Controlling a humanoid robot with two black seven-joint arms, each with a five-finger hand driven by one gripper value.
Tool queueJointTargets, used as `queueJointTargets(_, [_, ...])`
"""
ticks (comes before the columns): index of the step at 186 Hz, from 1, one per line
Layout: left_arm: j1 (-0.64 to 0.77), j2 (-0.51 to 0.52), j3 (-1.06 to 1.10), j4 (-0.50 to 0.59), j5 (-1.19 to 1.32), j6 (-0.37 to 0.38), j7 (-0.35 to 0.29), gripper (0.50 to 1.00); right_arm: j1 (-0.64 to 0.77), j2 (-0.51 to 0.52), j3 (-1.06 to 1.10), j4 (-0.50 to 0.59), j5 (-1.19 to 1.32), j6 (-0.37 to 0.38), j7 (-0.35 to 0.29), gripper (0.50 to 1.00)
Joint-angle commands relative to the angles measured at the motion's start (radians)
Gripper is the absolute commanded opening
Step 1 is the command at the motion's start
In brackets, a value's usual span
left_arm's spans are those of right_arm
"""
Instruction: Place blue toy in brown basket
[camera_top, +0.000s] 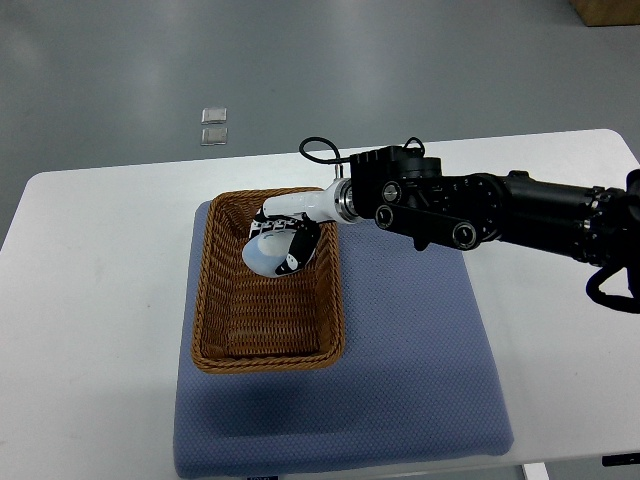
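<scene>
One right hand (283, 238) apparently clasps the blue toy (266, 256) beneath it; both over the brown basket (268, 350).

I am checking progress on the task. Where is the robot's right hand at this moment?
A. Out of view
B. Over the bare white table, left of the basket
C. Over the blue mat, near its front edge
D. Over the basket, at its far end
D: the right hand hangs over the far end of the basket, fingers curled around the pale blue toy.
</scene>
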Motion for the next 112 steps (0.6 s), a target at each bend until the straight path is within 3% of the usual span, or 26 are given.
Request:
queueJointTargets(1, [0.0,0.0,0.0,0.002,0.0,0.0,0.0,1.0,-0.012,0.0,0.002,0.0,0.004,-0.002,0.003,0.772])
queueJointTargets(57, [0.0,0.0,0.0,0.0,0.0,0.0,0.0,1.0,-0.024,0.0,0.022,0.0,0.009,-0.002,0.004,0.797])
queueJointTargets(112, [0.0,0.0,0.0,0.0,0.0,0.0,0.0,1.0,0.009,0.0,0.096,0.0,0.069,0.018,0.004,0.86])
